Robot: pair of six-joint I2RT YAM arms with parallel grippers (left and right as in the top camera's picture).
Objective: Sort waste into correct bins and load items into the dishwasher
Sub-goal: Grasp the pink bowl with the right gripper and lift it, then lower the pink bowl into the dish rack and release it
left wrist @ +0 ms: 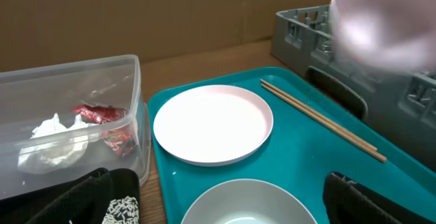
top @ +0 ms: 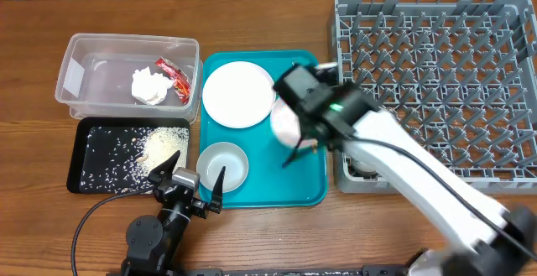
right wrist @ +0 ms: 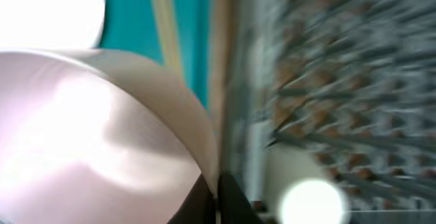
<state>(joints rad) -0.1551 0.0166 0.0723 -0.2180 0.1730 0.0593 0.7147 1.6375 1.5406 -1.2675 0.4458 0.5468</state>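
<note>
While the right gripper (top: 292, 142) is closed on the rim of the pink bowl (top: 284, 120) and holds it above the teal tray (top: 315, 194), we judge the step to be loading that bowl into the dish rack (top: 436, 83). Next it needs carrying over the rack's near wall and seating among the pegs. Our left gripper (top: 197, 171) hangs wide open and empty beside the white bowl (top: 228, 163). The plate (top: 237, 94) and chopsticks (left wrist: 320, 118) lie on the tray. The napkin (top: 149, 85) and wrapper (top: 176, 78) sit in the clear tub (top: 75, 75), and rice (top: 155, 146) in the black tray (top: 84, 179).

Wood-grain table (top: 252, 24), plain brown cardboard-like backdrop (left wrist: 136, 13) behind.
</note>
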